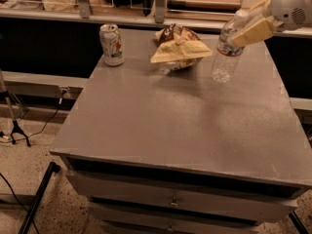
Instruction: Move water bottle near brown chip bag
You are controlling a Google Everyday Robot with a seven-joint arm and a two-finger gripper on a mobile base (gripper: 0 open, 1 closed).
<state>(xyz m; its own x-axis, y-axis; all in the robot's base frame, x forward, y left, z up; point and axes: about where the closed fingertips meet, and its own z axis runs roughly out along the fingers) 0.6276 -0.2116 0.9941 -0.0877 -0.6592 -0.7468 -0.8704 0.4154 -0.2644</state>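
Observation:
The water bottle (227, 50) is clear ribbed plastic with a white cap and a red-banded label, tilted a little, its base at or just above the grey tabletop (185, 116). My gripper (246, 23) comes in from the upper right and is shut on the bottle's upper part, one tan finger (251, 32) lying across the label. The brown chip bag (179, 50), dark brown with a tan-yellow front, lies at the back centre, just left of the bottle with a small gap between them.
A white-green soda can (111, 44) stands at the table's back left corner. A shelf with boxes and metal posts (158, 4) runs behind the table. Drawers (175, 199) sit below the front edge. A stand and cables (19, 130) are on the floor at left.

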